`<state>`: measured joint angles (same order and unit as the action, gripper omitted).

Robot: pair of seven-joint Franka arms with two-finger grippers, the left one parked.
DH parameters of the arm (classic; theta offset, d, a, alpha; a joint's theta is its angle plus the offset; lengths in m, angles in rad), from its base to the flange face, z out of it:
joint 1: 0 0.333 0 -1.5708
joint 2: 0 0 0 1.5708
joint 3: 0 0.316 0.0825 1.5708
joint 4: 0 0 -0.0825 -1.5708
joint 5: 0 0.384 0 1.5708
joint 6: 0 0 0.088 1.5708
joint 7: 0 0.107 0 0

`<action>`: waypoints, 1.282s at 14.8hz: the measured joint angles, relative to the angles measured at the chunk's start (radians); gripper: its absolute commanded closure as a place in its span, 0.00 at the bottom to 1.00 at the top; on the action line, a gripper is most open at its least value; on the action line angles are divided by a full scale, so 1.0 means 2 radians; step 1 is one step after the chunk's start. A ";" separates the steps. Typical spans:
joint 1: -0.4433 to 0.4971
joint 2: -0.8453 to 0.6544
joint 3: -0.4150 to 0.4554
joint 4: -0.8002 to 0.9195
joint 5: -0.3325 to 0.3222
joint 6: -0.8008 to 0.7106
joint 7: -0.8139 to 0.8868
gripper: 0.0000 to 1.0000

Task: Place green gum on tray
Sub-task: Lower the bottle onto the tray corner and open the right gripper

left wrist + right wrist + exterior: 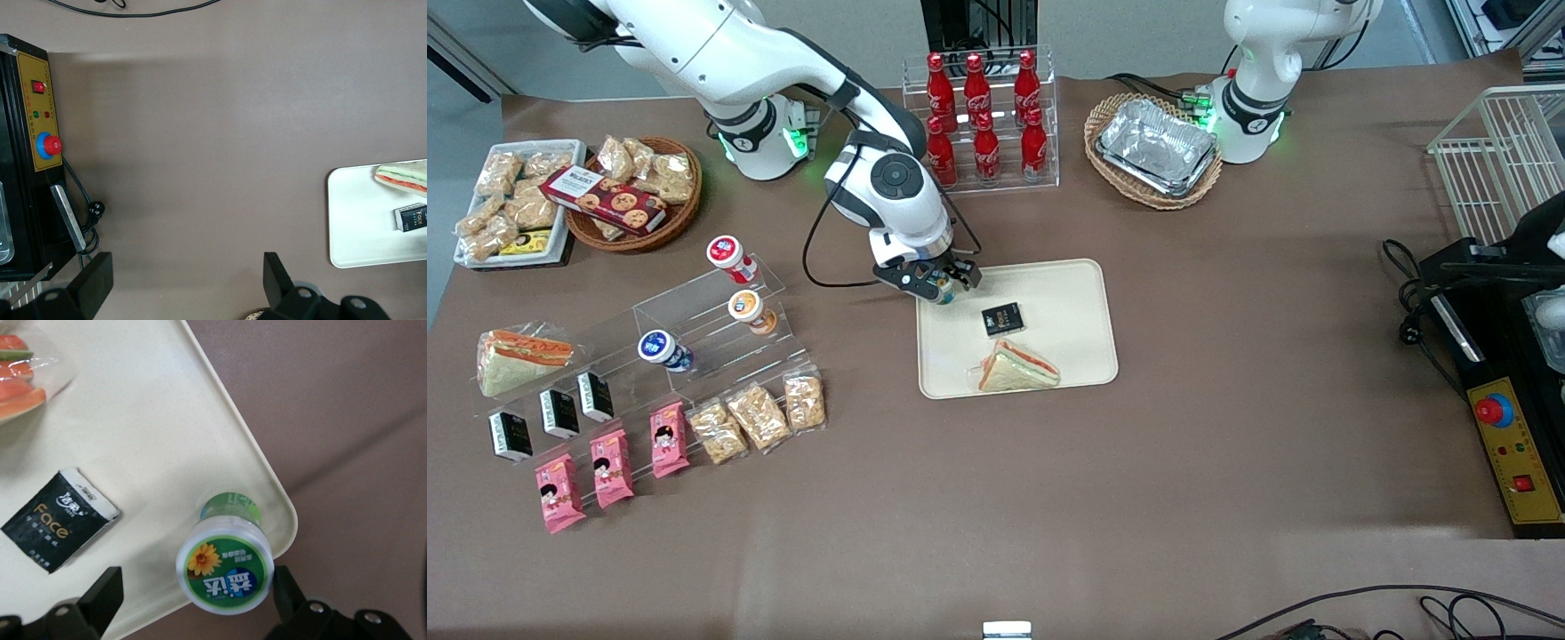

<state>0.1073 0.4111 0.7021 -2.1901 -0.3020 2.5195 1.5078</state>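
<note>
1. The two black fingers (100, 597) of the right arm's gripper (193, 600) stand spread, one on each side of the small cylindrical green gum bottle (225, 568) with its green-rimmed white lid, with a visible gap on only one side, so nothing is gripped.
2. The bottle stands upright on the large cream-beige rectangular tray (1076, 293), just inside a rounded corner at the rim.
3. In the front view the gripper (941, 286) hangs over that same corner.
4. A small black packet (1002, 318) lies on the tray nearby, and a plastic-wrapped triangular sandwich (1017, 367) lies nearer the front camera.
</note>
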 measured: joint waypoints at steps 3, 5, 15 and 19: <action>0.000 0.000 -0.001 0.000 -0.012 0.000 0.000 0.00; 0.000 0.001 -0.002 0.000 -0.029 0.000 0.000 0.00; -0.001 0.000 -0.003 0.003 -0.054 -0.042 -0.044 0.00; -0.002 -0.045 0.001 0.042 -0.009 -0.140 -0.100 0.00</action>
<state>0.1030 0.3213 0.7039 -2.1061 -0.3206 2.2404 1.3070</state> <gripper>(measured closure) 0.000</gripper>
